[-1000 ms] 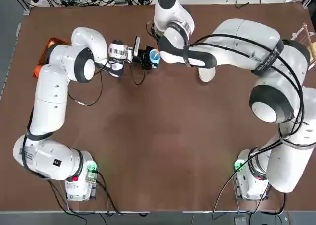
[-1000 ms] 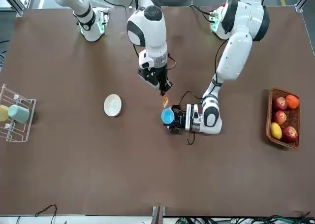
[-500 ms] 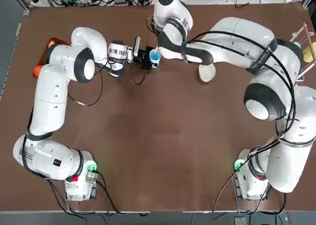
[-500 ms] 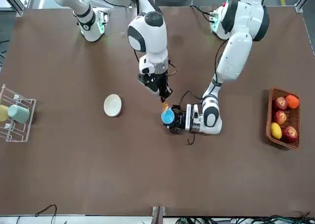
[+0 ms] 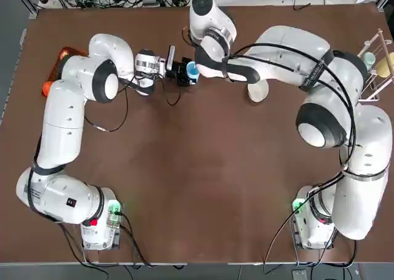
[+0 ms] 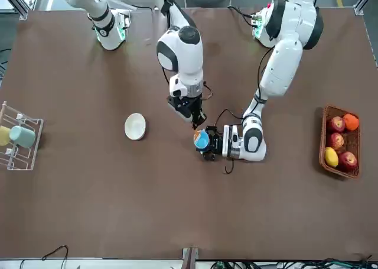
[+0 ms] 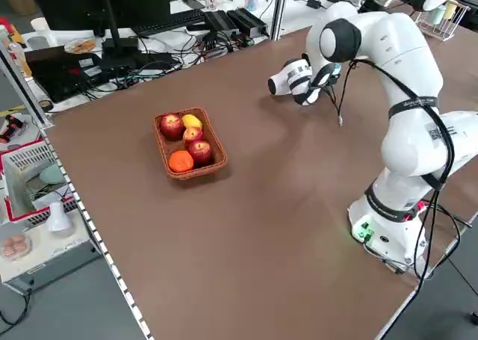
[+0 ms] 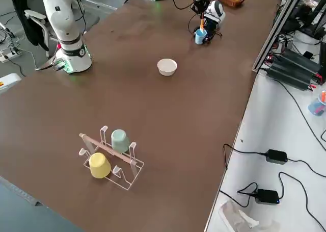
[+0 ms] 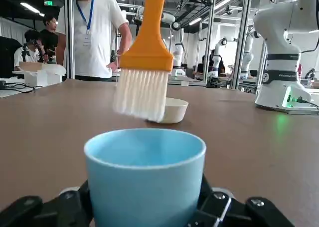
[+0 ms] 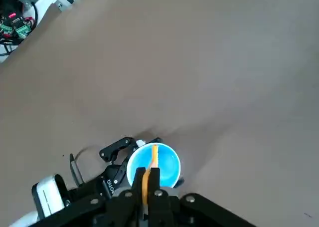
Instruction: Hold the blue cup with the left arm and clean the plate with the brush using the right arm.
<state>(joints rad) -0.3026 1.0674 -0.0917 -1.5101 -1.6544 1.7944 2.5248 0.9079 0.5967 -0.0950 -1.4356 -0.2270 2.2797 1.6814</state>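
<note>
Left wrist view: nearest, the left gripper [image 9: 145,207] grips the blue cup [image 9: 145,182]; just above its rim hang the bristles of the orange brush [image 9: 144,57], clamped between the right gripper's [image 10: 148,174] 2 fingers; farther off, the white plate [image 9: 174,111] sits on the table [image 9: 239,152].

Green hanging sign [image 9: 48,3]: lettering too small to read; left gripper [image 10: 153,163]: pale letters, partly hidden, unreadable

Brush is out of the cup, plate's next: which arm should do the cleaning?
Right: its gripper holds the brush, and the left gripper is occupied with the blue cup.
</note>
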